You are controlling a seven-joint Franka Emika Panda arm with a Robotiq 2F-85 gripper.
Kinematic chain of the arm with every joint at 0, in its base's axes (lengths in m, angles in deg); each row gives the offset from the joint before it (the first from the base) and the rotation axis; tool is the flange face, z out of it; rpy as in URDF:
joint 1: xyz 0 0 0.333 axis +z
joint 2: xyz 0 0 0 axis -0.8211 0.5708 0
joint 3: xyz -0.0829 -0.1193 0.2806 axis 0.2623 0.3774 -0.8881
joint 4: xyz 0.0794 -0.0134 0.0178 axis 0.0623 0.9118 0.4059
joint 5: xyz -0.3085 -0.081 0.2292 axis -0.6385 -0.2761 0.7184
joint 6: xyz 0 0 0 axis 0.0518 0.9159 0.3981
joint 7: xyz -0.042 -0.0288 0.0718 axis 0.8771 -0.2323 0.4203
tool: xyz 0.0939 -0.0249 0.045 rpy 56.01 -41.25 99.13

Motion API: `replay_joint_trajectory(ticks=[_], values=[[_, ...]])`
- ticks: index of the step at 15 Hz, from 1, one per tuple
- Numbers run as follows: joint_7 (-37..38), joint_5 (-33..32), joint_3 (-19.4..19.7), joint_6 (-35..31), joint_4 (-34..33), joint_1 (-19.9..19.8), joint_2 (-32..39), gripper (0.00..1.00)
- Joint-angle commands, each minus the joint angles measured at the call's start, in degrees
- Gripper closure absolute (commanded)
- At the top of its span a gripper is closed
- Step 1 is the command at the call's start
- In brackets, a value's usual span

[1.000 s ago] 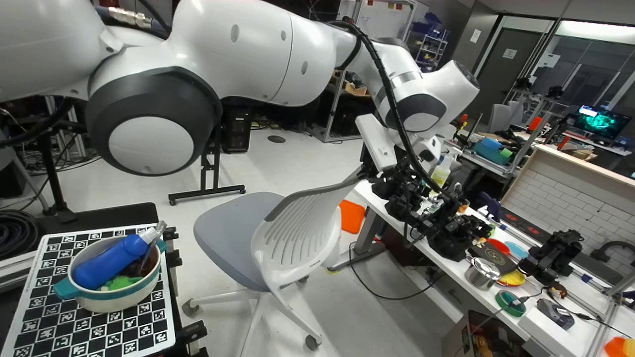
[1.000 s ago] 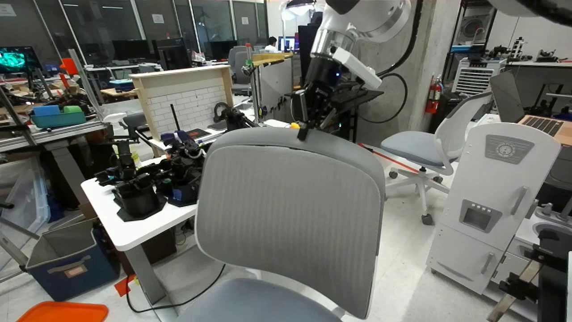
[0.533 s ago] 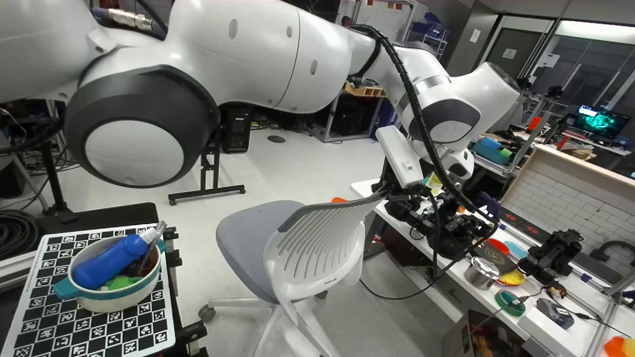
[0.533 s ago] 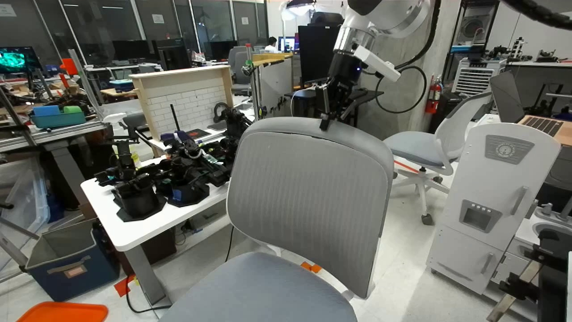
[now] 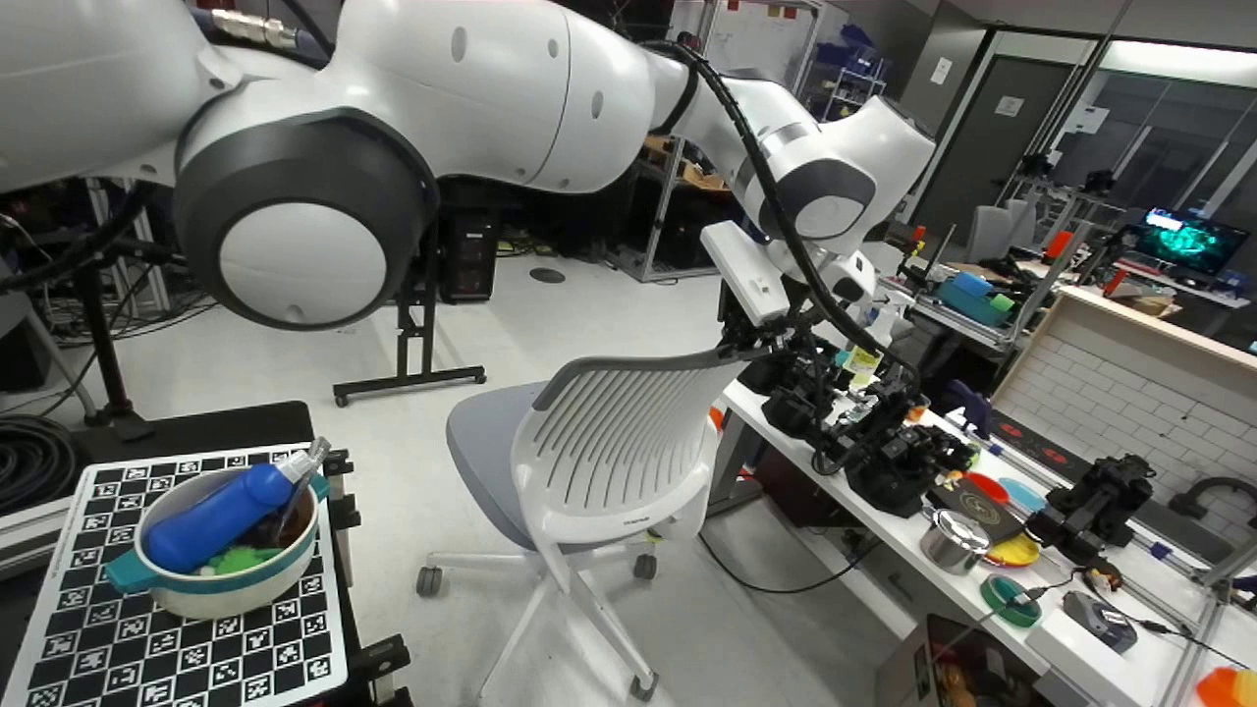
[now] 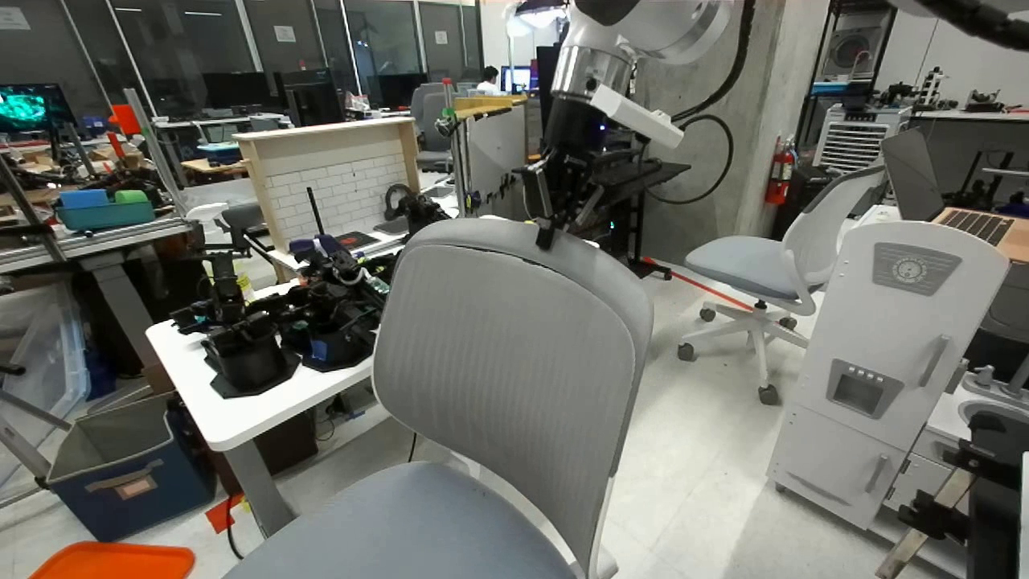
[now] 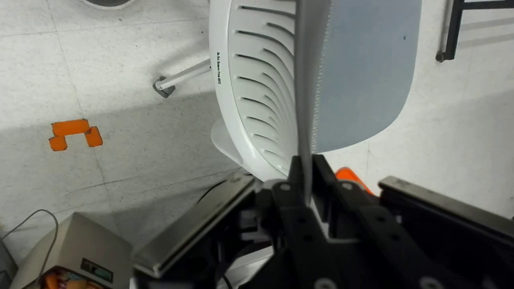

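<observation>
A grey office chair [image 5: 609, 452] with a slotted white back shell and a blue-grey seat [image 6: 410, 531] stands on the floor. My gripper [image 7: 308, 168] is shut on the thin top edge of its backrest [image 7: 307, 80], a black finger on either side. In an exterior view the gripper [image 6: 548, 233] points down at the top of the mesh backrest [image 6: 506, 370], just right of its middle. One finger shows over the near face there; the rest of the grip is hidden behind the edge. The chair's white base [image 5: 560, 599] rests on casters.
A white table [image 6: 241, 422] with several black robot arms [image 6: 249, 354] stands close beside the chair. A pot [image 5: 221, 594] holding a blue bottle [image 5: 211, 520] sits on a checkered board [image 5: 147, 658]. A second chair [image 6: 744, 265], a toy fridge [image 6: 892, 362] and an orange tray [image 6: 112, 563] are around.
The gripper and chair first shifted right in both exterior views, then the gripper came back left. The chair has turned about its gripped edge; its backrest stands more angled. The grip has stayed shut.
</observation>
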State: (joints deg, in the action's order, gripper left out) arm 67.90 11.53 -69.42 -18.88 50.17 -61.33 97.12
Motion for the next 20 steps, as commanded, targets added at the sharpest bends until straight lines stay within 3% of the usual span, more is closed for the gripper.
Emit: replay_joint_trajectory(ticks=[1, 20], values=[[1.8, -2.0, 1.1, 0.7, 1.8, 3.0, -0.2, 0.98], [11.7, -7.0, 2.4, 1.6, 2.0, 18.0, -1.9, 0.98]])
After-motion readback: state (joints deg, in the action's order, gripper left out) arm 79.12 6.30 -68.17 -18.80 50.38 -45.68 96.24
